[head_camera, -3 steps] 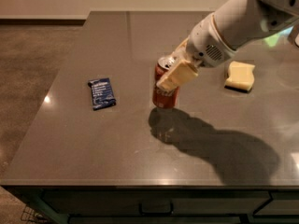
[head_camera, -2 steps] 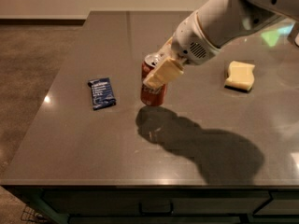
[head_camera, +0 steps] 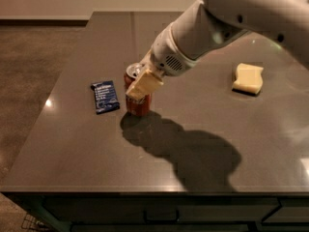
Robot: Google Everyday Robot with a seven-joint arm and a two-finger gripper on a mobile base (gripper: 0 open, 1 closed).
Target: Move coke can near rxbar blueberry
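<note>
The red coke can (head_camera: 137,104) with a silver top stands upright on the dark table, just right of the rxbar blueberry (head_camera: 105,96), a flat dark blue wrapper lying flat. My gripper (head_camera: 141,82) reaches in from the upper right and is shut on the can's upper part. One pale finger (head_camera: 145,85) covers the can's front; the other finger is hidden behind the can.
A pale yellow sponge (head_camera: 248,78) lies at the right of the table (head_camera: 203,163). The table's left edge runs close to the rxbar. My arm (head_camera: 231,18) spans the upper right and casts a shadow in front of the can.
The gripper has carried the coke can leftward across the table, from the middle to a spot beside the rxbar blueberry. The rxbar and sponge have not moved.
</note>
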